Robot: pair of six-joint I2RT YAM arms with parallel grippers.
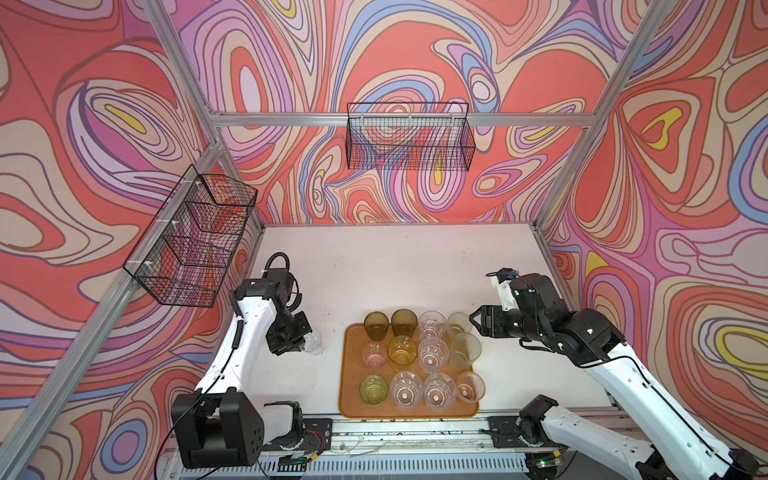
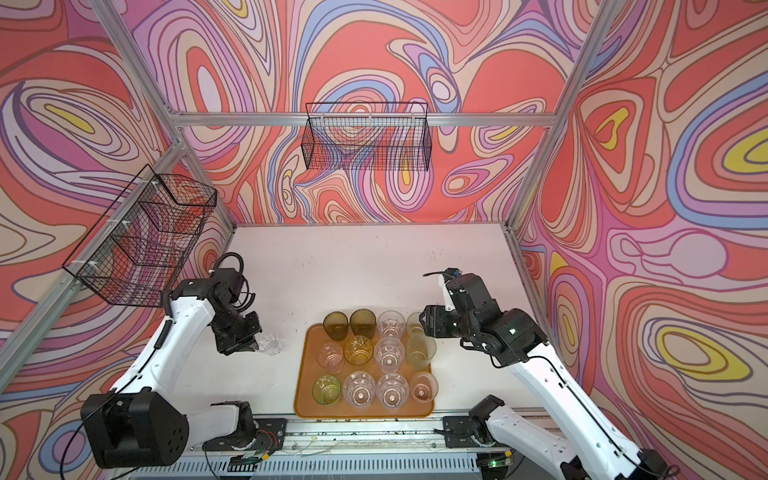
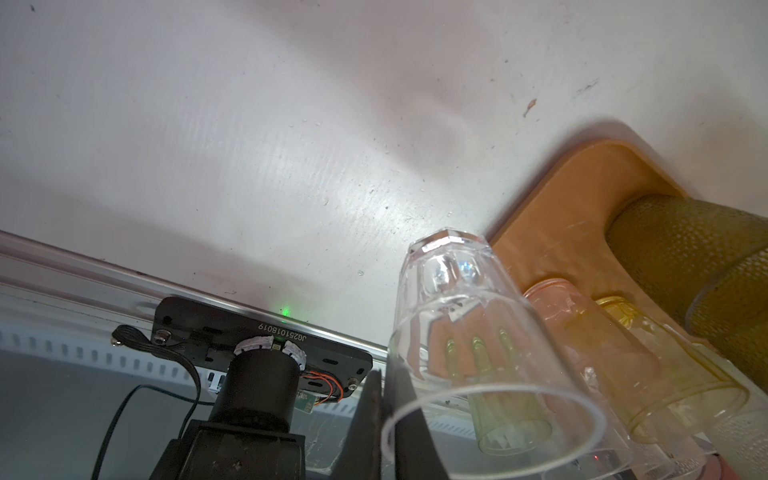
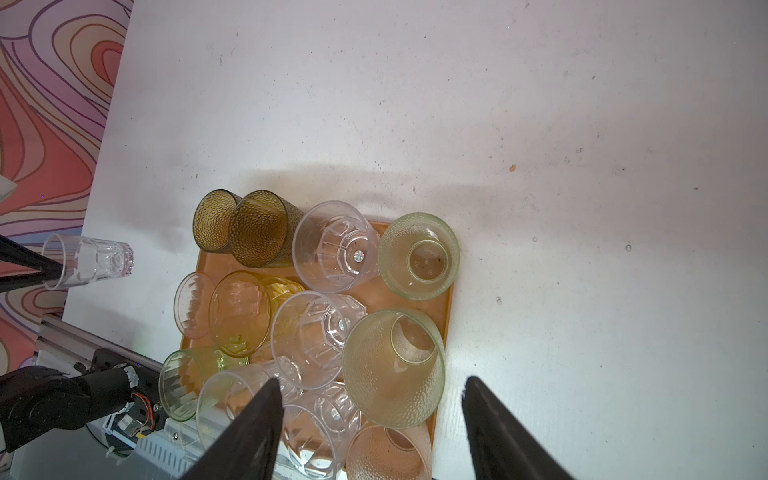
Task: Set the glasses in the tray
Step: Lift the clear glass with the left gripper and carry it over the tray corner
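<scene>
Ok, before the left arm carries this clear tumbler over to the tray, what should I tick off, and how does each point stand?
1. Grip: left gripper is shut on the rim of the clear tumbler: ok.
2. Tumbler upright: it lies sideways, with its base pointing toward the tray: not ok.
3. Tumbler lifted clear of the table: cannot tell.
4. Free spot: twelve glasses fill the tray in three rows of four, leaving only a narrow bare strip along its left rim: not ok.
5. Path: right gripper is open and empty near the tray's far right corner, away from the left side: ok.
</scene>
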